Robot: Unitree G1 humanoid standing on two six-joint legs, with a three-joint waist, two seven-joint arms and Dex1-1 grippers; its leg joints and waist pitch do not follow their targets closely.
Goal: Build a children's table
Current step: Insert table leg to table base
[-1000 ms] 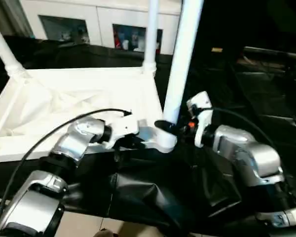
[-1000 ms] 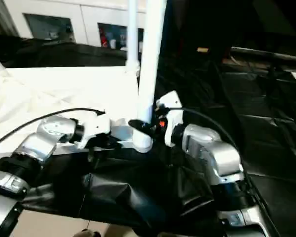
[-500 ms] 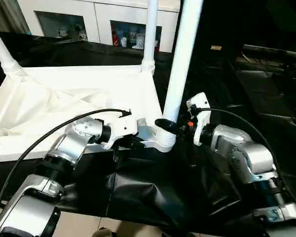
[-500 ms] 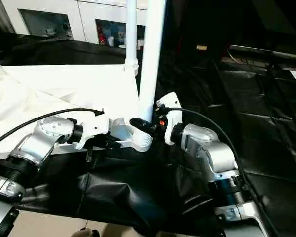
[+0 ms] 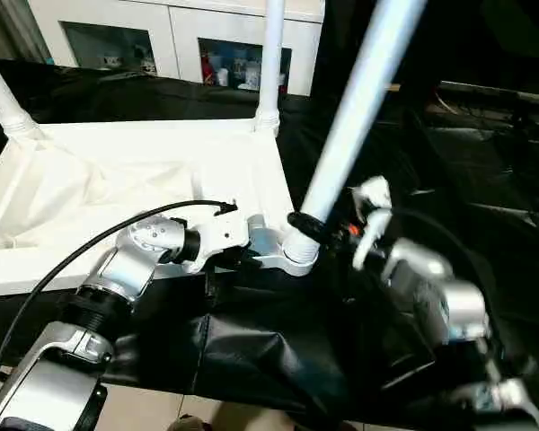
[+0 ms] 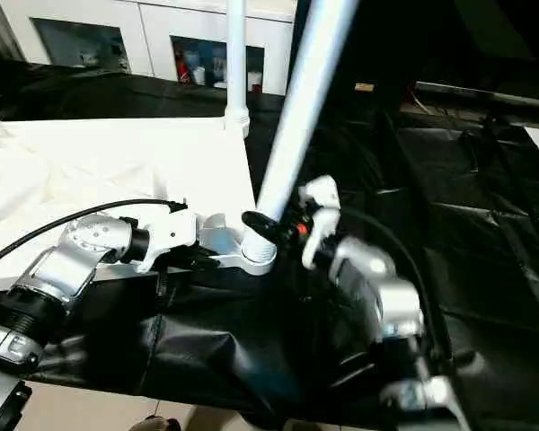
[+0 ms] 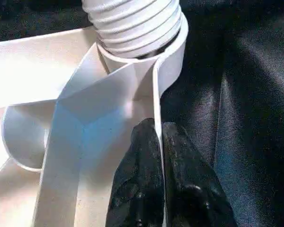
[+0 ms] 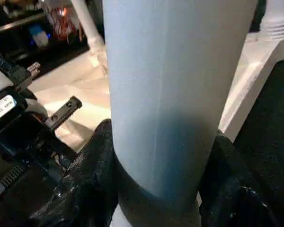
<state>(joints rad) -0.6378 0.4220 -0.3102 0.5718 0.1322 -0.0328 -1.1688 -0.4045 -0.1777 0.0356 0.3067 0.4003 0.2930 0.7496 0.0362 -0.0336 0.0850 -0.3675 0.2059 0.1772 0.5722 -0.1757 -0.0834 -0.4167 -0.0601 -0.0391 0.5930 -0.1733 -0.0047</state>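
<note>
While the upside-down white plastic tabletop (image 5: pixel 144 180) lies on black sheeting (image 5: pixel 278 350), left gripper (image 7: pixel 158 142) pinches its rim wall w/ fingers nearly closed. Right gripper (image 5: pixel 316 229) clasps the tilted white tubular leg (image 5: pixel 355 117) just above the corner socket (image 5: pixel 292 256); leg top cut off, right forearm blurred.

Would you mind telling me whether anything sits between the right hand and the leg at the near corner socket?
Nothing visible: the right hand is already closed around the leg just above the near corner socket.
</note>
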